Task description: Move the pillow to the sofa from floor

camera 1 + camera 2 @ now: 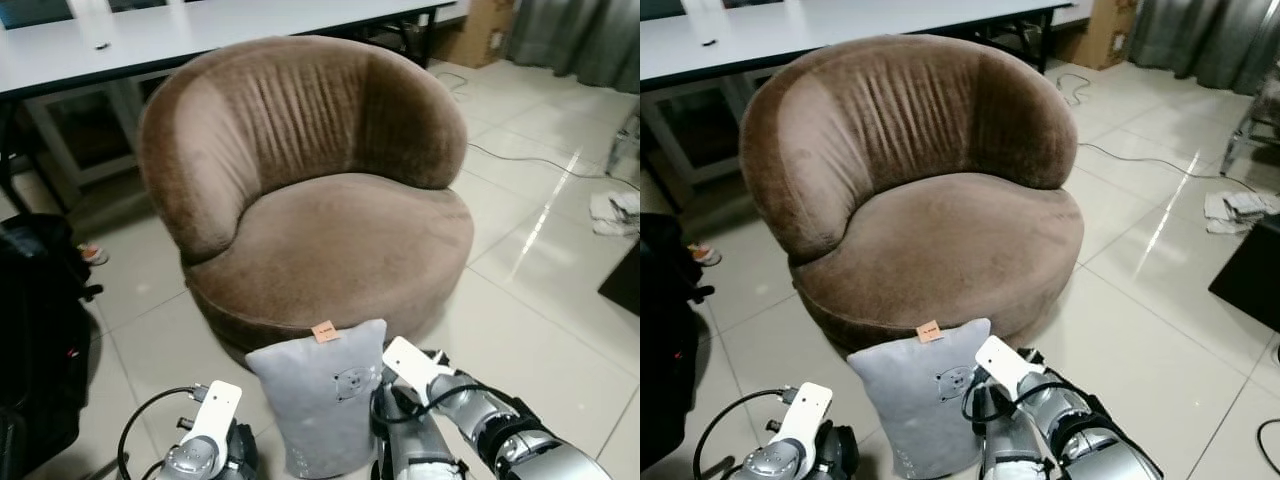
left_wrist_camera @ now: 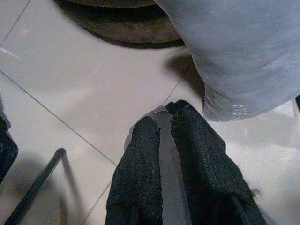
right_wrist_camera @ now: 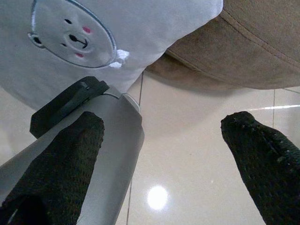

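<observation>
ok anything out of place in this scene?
Yes: the grey pillow stands on end on the tiled floor, against the front of the brown sofa, whose seat is bare. Crumpled white cloth or paper lies on the floor at right, near a loose cable.

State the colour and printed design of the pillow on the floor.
The soft grey fabric pillow carries a round bear-face outline print, clearest in the right wrist view.

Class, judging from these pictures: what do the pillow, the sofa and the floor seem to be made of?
Pillow: soft grey fabric, matte, with a printed bear face. Sofa: brown velvety upholstery, probably velour; its nap shows streaks. Floor: glossy pale tiles, with grout lines and light reflections.
</observation>
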`<state>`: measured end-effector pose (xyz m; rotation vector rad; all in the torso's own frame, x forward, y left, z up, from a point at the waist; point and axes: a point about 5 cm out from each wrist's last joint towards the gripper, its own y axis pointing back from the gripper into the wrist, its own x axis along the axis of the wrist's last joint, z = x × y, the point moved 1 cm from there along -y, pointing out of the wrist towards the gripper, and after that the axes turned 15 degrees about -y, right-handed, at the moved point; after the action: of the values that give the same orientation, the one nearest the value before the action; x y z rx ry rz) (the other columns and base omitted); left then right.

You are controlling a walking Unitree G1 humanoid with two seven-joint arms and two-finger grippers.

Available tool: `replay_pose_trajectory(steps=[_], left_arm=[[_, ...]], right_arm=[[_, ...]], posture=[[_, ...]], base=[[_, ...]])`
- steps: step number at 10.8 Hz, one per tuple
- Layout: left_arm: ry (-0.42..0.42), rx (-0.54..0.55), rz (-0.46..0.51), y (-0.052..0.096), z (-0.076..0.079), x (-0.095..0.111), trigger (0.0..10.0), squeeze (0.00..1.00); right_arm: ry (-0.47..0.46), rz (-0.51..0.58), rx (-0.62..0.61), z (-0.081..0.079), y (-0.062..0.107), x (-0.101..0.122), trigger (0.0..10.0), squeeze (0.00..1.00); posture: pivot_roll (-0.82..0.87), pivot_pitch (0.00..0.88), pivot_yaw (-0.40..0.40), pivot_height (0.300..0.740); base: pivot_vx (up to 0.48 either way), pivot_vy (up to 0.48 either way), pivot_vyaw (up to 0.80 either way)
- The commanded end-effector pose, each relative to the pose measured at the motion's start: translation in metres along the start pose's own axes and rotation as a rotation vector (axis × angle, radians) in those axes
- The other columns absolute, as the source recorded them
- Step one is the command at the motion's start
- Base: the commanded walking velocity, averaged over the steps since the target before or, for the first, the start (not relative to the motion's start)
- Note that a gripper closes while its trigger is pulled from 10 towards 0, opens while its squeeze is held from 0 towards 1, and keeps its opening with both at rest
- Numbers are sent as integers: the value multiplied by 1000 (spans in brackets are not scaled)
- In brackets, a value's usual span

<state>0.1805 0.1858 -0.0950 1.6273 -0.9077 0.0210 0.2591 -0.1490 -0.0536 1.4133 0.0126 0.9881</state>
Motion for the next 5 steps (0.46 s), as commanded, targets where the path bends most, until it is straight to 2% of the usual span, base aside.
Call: replay_pose_trajectory(steps=[1,3,5], left_arm=[[-2,-107,-172,10,31,-45,10000,0],[-1,-107,-172,10,32,-45,10000,0],[0,-108,-172,11,32,-45,10000,0]], right_arm=[[9,-58,15,-3,0,-13,10000,0],[14,-59,23,-4,0,-14,10000,0],[3,-58,29,-4,1,-14,10000,0]], posture=[[-125,0,4,513],[-126,0,3,513],[-127,0,3,483]], base=[[0,0,0],[0,0,0],[0,0,0]])
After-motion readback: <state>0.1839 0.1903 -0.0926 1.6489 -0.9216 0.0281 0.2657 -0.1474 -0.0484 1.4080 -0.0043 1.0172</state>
